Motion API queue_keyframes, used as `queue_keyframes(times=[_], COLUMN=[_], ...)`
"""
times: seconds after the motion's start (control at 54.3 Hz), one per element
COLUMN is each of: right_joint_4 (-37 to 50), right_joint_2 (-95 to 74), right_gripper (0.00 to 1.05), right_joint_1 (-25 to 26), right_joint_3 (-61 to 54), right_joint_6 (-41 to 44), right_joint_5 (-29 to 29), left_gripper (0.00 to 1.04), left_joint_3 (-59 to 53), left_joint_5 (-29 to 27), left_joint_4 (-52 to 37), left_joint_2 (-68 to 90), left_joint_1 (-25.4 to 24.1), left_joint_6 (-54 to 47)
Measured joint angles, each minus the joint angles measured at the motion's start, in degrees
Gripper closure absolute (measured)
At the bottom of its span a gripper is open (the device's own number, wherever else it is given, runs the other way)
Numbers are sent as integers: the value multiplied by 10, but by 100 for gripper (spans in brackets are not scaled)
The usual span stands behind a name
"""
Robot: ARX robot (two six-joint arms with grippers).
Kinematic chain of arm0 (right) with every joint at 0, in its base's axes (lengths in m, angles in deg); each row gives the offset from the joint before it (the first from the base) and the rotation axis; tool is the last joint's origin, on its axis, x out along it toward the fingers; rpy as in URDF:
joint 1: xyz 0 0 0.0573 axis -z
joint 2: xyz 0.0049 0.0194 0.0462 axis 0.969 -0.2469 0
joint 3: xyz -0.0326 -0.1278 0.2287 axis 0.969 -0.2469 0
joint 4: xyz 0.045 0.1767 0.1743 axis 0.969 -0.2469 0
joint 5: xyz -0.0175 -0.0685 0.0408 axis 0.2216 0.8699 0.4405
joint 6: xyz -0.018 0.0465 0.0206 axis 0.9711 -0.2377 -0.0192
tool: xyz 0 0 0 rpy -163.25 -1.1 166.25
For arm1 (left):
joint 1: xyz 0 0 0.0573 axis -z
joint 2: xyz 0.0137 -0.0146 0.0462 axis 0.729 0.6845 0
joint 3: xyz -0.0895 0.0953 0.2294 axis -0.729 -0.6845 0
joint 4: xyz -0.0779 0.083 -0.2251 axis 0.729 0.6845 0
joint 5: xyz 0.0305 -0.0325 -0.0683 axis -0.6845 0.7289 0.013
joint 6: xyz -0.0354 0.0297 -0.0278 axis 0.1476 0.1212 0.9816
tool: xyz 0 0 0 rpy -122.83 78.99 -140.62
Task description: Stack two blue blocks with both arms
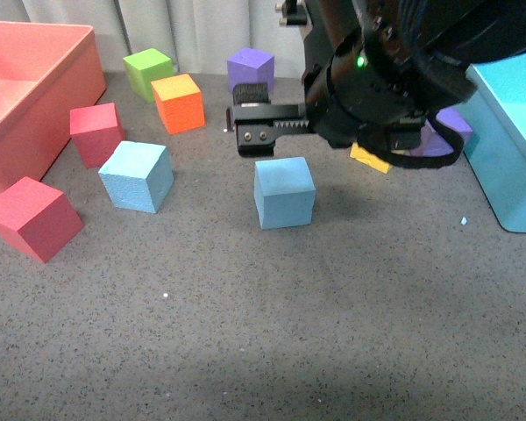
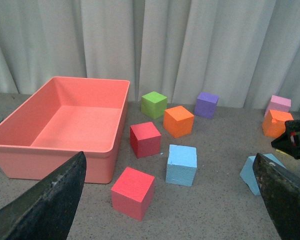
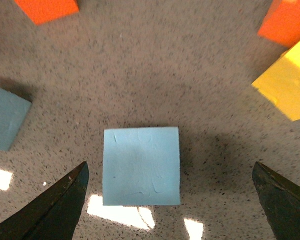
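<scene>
the blue block (image 3: 141,166) under the right gripper (image 3: 169,164) looks like matt foam, its top faintly dimpled. the second blue block (image 1: 137,176), well off to one side of those jaws, shows a coarser, grainy face. the jaws themselves are dull black with a toothed edge. beneath them the table (image 1: 245,333) is rough, speckled grey. the coral bin (image 2: 40,160) looks like smooth plastic.

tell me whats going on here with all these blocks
The right gripper hangs open over the central blue block, not touching it. The second blue block sits further left beside red cubes, untouched. The left gripper is open and empty; nothing is stacked yet.
</scene>
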Motion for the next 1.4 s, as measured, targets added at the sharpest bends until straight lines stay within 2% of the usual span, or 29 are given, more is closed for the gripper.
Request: queue_keyframes(times=[0.018,0.037,0.074,0.111,0.166,0.203,0.221,0.24,0.313,0.534,0.645,0.719,0.885,1.253,1.308,1.401], right_joint_4=[10,56,210,330,447,553,574,625,700,701,687,638,597,489,458,408], right_joint_2=[3,3,7,12,19,31,36,56,136,250,307,362,454,617,656,717], right_gripper=[10,12,21,28,35,42,44,49,65,104,104,104,104,104,104,104], right_joint_1=[0,0,2,10,22,37,41,52,84,141,161,175,202,242,273,291], right_joint_3=[-3,-17,-75,-136,-201,-258,-270,-303,-374,-509,-547,-563,-602,-659,-668,-677], right_joint_6=[3,19,61,91,110,124,127,135,144,153,154,154,154,154,154,154], right_joint_5=[8,34,110,140,141,136,133,126,102,44,22,8,-14,-54,-97,-101], left_gripper=[7,7,7,7,7,7,7,7,7,7,7,7,7,7,7,7], left_joint_3=[0,0,0,0,0,0,0,0,0,0,0,0,0,0,0,0], left_joint_5=[0,0,0,2,0,0,0,0,0,0,0,0,0,0,0,0], left_joint_4=[0,0,0,0,0,0,0,0,0,0,0,0,0,0,0,0], left_joint_2=[0,0,0,0,0,0,0,0,0,0,0,0,0,0,0,0], left_joint_1=[0,0,0,0,0,0,0,0,0,0,0,0,0,0,0,0], left_joint_6=[0,0,0,0,0,0,0,0,0,0,0,0,0,0,0,0])
